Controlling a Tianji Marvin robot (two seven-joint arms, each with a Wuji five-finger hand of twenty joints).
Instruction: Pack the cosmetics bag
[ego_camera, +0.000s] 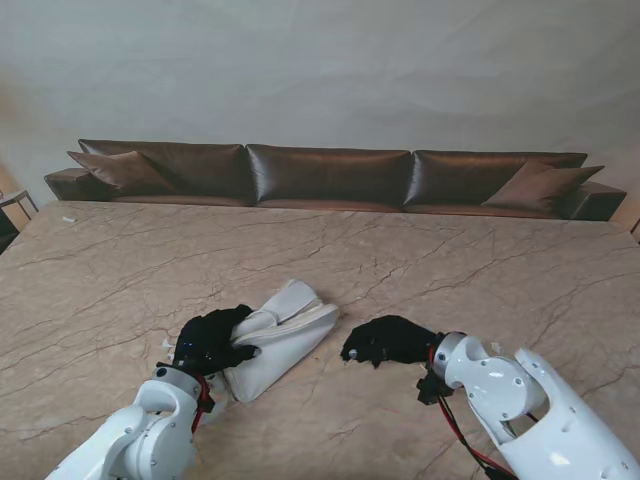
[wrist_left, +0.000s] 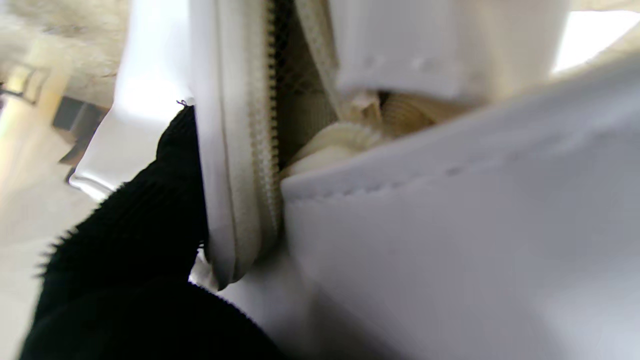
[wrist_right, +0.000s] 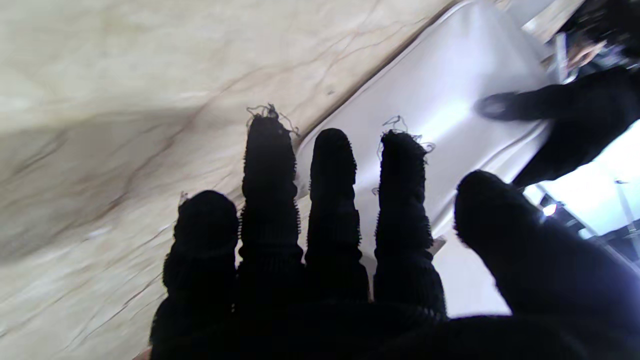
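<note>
1. Left hand (ego_camera: 212, 343), black-gloved, is gripping the near-left end of the bag (ego_camera: 280, 335), low and left of centre in the stand picture; the wrist picture shows a finger (wrist_left: 150, 210) pressing against the zip edge (wrist_left: 260, 150).
2. Right hand (ego_camera: 385, 340) is hovering just right of the bag, fingers (wrist_right: 330, 200) spread, holding nothing, not touching it.
3. Bag is lying tilted on the table (ego_camera: 450, 260), its zip partly open, with something cream-coloured (wrist_left: 340, 142) showing inside.
4. Judging by this, the robot is steadying the bag for closing or further filling.
5. Next, the right hand would need to reach the zip while the left is keeping the bag from sliding.
</note>
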